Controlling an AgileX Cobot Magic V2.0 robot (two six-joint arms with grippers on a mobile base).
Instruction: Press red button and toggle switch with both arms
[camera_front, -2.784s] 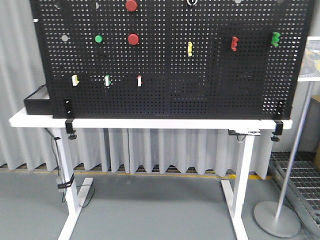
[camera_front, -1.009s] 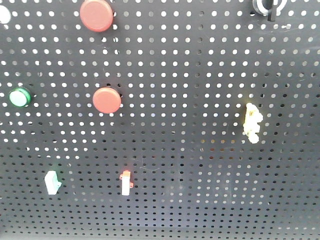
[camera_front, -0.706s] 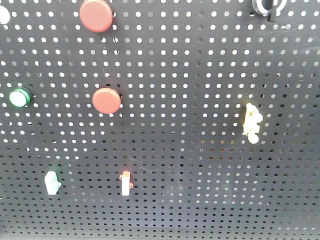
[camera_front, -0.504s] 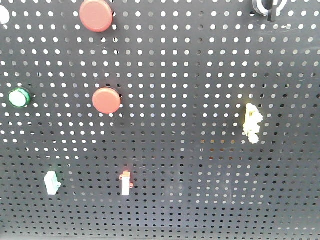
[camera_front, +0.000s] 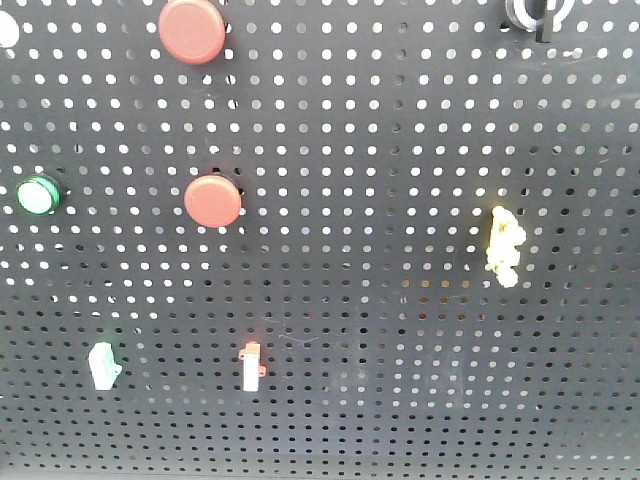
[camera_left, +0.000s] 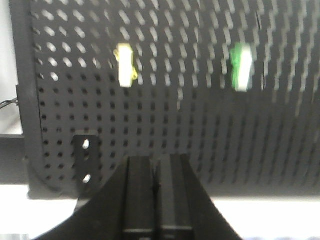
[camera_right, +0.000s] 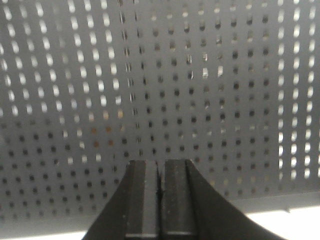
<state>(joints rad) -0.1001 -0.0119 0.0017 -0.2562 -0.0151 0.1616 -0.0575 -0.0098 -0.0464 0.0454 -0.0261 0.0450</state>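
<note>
Red button: larger matte dome (camera_front: 193, 30), high on the black pegboard (camera_front: 400, 150) and toward the worktop's left end; faces straight out, so a square forward push suits it.
Toggle switch: black knob in a silver ring (camera_front: 535, 12), cut by the top of the front view, same height, well apart to the right; spacing suits one arm per control.
Lookalikes: smaller red button (camera_front: 213, 200) below the larger one, green button (camera_front: 38, 195) left of it, yellow handle (camera_front: 503, 245) below the toggle.
Left fingers: pressed together (camera_left: 140, 195), holding and touching nothing; low, just above the worktop (camera_left: 270, 215) near its front left corner, below a yellow-tipped switch (camera_left: 125, 65).
Right fingers: likewise closed and empty (camera_right: 145, 195), facing bare pegboard just above the worktop's near edge.
Reason for closed fingers: probably to offer one blunt tip for poking.
Stage: approach, by judgement; neither control touched, both arms far below their targets.
</note>
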